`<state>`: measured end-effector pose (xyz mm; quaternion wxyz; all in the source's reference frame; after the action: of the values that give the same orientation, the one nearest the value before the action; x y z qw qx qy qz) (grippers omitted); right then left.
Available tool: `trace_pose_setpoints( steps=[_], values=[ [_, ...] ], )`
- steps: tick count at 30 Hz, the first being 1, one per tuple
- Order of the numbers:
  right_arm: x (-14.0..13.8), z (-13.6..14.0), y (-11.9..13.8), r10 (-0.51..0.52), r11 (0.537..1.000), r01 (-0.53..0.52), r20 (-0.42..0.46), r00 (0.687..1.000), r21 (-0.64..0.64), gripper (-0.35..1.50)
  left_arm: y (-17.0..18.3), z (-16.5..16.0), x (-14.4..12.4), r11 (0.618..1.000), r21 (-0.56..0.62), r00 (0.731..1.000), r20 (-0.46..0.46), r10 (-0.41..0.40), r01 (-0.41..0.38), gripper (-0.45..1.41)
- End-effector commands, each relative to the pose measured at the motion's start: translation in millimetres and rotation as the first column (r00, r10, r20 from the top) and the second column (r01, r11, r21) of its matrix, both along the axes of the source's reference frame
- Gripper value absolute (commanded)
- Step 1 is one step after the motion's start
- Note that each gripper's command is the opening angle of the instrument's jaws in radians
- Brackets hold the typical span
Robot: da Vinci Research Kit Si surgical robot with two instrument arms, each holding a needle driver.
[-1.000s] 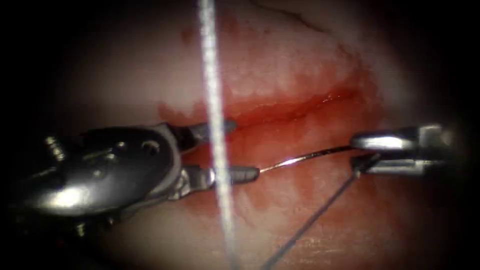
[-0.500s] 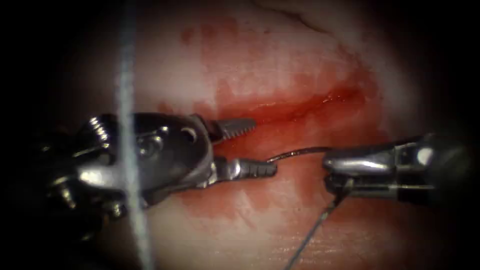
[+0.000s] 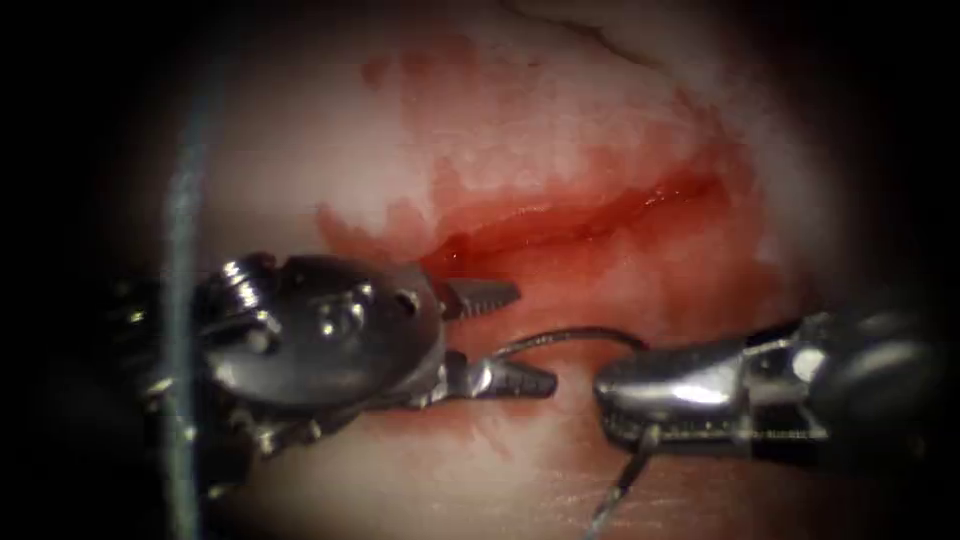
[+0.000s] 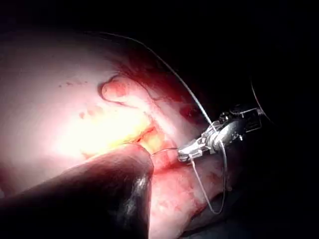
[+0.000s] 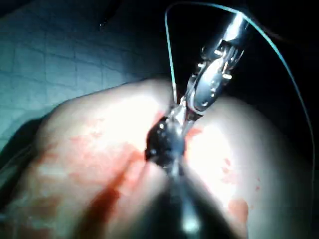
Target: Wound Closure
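The tissue (image 3: 560, 120) carries a red cut (image 3: 590, 215) running across it. My right tool (image 3: 603, 400) comes in below the cut, jaws shut on the curved needle (image 3: 575, 333) near its thread end. The needle arches free above the tissue, and its tip reaches the lower jaw of my left tool (image 3: 535, 338), whose jaws stand open around it. Dark thread (image 3: 618, 490) hangs down from the right tool. In the left wrist view the right tool (image 4: 183, 155) holds the needle (image 4: 167, 149). The right wrist view has the left tool (image 5: 180, 110) meeting the right tool (image 5: 164, 142).
A blurred pale strand of thread (image 3: 180, 350) hangs close to the endoscope at the left. Red fluid (image 3: 480, 410) stains the tissue around and below the cut. A thread loop (image 4: 219, 191) trails under the right tool. Green cloth (image 5: 60, 64) lies beyond the tissue.
The right tool has carried the needle leftward and lower, closing on the left tool. The left tool has shifted right and down, jaws still open. The blurred strand has drifted left.
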<state>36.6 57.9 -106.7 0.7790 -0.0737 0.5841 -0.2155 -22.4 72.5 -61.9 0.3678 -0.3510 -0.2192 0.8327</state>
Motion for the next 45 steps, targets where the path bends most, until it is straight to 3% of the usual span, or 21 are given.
trace_pose_setpoints(
  steps=[1,16,20,23,27,29,30,32,34,39,45],
  values=[
    [1.2,0.4,-0.2,-0.010,1.000,0.010,0.000,1.000,-0.009,-0.35,0.4,0.3,-0.5,1.000,-0.005,1.000,0.002,0.007,-0.007,0.61],
    [1.7,0.9,-0.9,-0.047,0.998,0.048,0.024,0.999,-0.038,-0.35,0.2,-0.6,0.1,0.999,0.006,0.999,0.035,0.033,-0.034,0.56],
    [1.7,0.9,-0.9,-0.051,0.998,0.052,0.027,0.998,-0.037,-0.35,0.3,-0.7,0.6,0.999,0.003,0.998,0.059,0.037,-0.037,0.04],
    [1.8,0.8,-1.1,-0.052,0.998,0.053,0.026,0.998,-0.037,-0.35,0.5,-0.5,0.8,0.999,0.037,0.997,0.080,-0.013,0.011,-0.35],
    [1.7,0.9,-0.8,-0.054,0.998,0.055,0.029,0.998,-0.035,-0.35,0.2,-1.2,2.0,0.995,0.096,0.995,0.092,-0.036,0.028,-0.35],
    [1.7,0.9,-0.7,-0.044,0.999,0.044,0.036,0.998,-0.001,-0.35,0.6,-1.8,2.5,0.985,0.150,0.990,0.092,-0.105,0.090,-0.35],
    [1.7,0.9,-0.6,-0.033,0.999,0.032,0.043,0.999,0.026,-0.27,0.7,-2.0,2.6,0.977,0.176,0.987,0.092,-0.135,0.117,-0.35],
    [1.6,1.0,-0.4,0.031,0.991,-0.042,0.089,0.996,0.127,0.29,0.6,-2.1,2.4,0.961,0.227,0.980,0.083,-0.179,0.156,-0.35],
    [1.5,1.0,0.0,0.046,0.989,-0.059,0.091,0.995,0.137,0.44,0.6,-2.0,2.2,0.954,0.243,0.976,0.083,-0.200,0.175,-0.35],
    [0.6,0.5,1.6,0.170,0.953,-0.189,0.098,0.981,0.237,1.04,0.7,-1.4,1.8,0.928,0.295,0.961,0.084,-0.262,0.228,-0.35],
    [-0.8,0.3,3.0,0.257,0.923,-0.273,0.095,0.962,0.270,1.16,1.7,-0.8,2.4,0.881,0.372,0.925,0.124,-0.358,0.291,-0.35]
  ],
)
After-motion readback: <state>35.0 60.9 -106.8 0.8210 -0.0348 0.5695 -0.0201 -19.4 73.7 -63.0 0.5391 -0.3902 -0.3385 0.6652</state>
